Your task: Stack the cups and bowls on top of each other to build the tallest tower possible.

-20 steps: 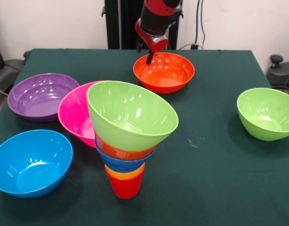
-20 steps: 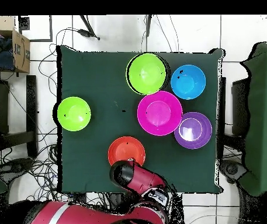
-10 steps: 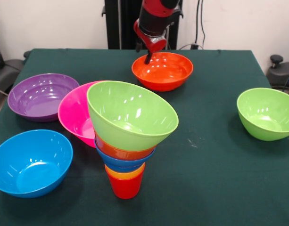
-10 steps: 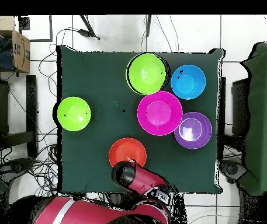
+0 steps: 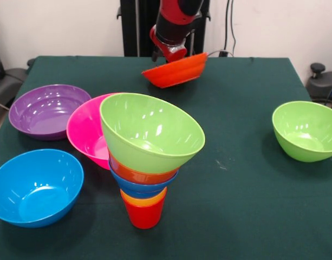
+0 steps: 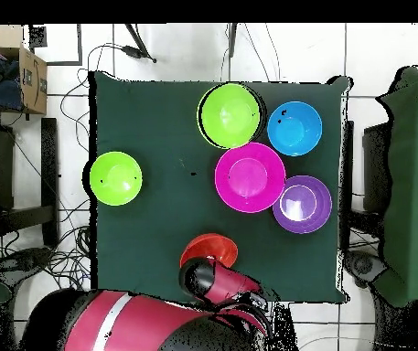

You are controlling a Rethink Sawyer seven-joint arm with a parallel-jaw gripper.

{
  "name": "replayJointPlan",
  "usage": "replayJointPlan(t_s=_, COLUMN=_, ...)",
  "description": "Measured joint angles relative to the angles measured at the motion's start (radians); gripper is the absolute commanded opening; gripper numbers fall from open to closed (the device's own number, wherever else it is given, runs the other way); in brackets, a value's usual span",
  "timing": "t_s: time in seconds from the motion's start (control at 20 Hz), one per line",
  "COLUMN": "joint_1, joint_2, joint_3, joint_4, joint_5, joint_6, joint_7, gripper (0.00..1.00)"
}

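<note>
The tower [image 5: 148,157] stands near the front: a red cup [image 5: 144,214] lowest, then an orange cup, a small blue bowl, a small orange-red bowl and a tilted lime green bowl [image 5: 149,130] on top. My gripper [image 5: 168,58] is shut on the rim of the large orange-red bowl [image 5: 176,70]. That bowl is tipped up on its edge at the table's far side. In the overhead view the same bowl [image 6: 208,249] shows just above the arm [image 6: 214,280], and the tower's green top [image 6: 230,114] lies far from it.
A pink bowl [image 5: 84,132] sits tilted against the tower's left side. A purple bowl [image 5: 46,111] and a light blue bowl [image 5: 33,187] lie further left. A second lime green bowl [image 5: 306,130] sits alone at the right.
The large orange-red bowl was resting on the table with the gripper at its rim. It is now tipped up on the cloth and shifted slightly left in the front view.
</note>
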Motion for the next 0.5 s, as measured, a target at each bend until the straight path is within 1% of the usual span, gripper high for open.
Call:
replayJointPlan(t_s=0.25, joint_1=-0.021, joint_2=0.023, joint_3=0.004, joint_4=0.0, joint_5=-0.023, joint_6=-0.034, joint_7=0.0, gripper=1.0)
replayJointPlan(t_s=0.5, joint_1=-0.037, joint_2=0.021, joint_3=0.008, joint_4=0.0, joint_5=-0.04, joint_6=-0.035, joint_7=0.0, gripper=1.0)
